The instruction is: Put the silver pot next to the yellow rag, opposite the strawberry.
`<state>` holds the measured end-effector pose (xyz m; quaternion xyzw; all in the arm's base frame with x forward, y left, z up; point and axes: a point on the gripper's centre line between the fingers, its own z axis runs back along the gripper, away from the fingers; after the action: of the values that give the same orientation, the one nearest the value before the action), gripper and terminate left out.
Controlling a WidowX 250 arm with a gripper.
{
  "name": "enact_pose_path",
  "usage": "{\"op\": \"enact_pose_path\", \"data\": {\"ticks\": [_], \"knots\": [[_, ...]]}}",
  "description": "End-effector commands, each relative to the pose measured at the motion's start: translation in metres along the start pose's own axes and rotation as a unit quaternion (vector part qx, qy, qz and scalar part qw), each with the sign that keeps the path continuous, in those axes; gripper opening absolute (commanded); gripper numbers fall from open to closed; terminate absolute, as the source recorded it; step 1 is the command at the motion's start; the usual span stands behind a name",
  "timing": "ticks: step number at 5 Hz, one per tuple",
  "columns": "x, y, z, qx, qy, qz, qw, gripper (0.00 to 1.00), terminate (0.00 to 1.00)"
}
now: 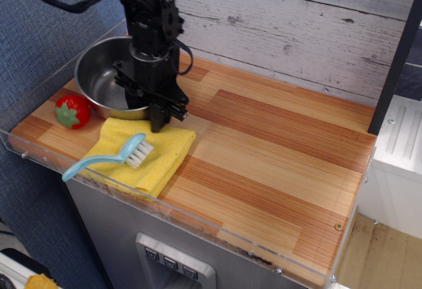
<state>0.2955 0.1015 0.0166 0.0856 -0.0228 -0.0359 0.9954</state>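
The silver pot (102, 78) sits at the back left of the wooden table, touching the far edge of the yellow rag (155, 160). My black gripper (149, 107) reaches down over the pot's right rim, one finger inside and one (159, 116) outside, shut on the rim. The outer fingertip is just above the rag's far edge. The red strawberry (72, 111) with its green cap lies at the pot's front left, close to or touching it, left of the rag.
A light blue brush (109, 158) with white bristles lies on the rag. A clear plastic wall (39, 150) borders the table's left and front edges. A wooden plank wall (297, 32) stands behind. Bare table (277, 157) stretches to the right.
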Motion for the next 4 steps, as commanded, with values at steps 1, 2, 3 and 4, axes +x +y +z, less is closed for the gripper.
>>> {"op": "enact_pose_path", "data": {"ticks": [1, 2, 3, 4], "knots": [[-0.003, 0.018, 0.062, -0.050, -0.104, 0.030, 0.9929, 0.00, 0.00], [-0.008, 0.021, 0.073, -0.063, -0.118, 0.036, 0.9903, 0.00, 0.00], [-0.010, 0.019, 0.085, -0.058, -0.130, 0.029, 0.9894, 0.00, 0.00], [-0.001, -0.012, 0.106, -0.049, -0.137, -0.004, 0.9894, 0.00, 0.00]]}}
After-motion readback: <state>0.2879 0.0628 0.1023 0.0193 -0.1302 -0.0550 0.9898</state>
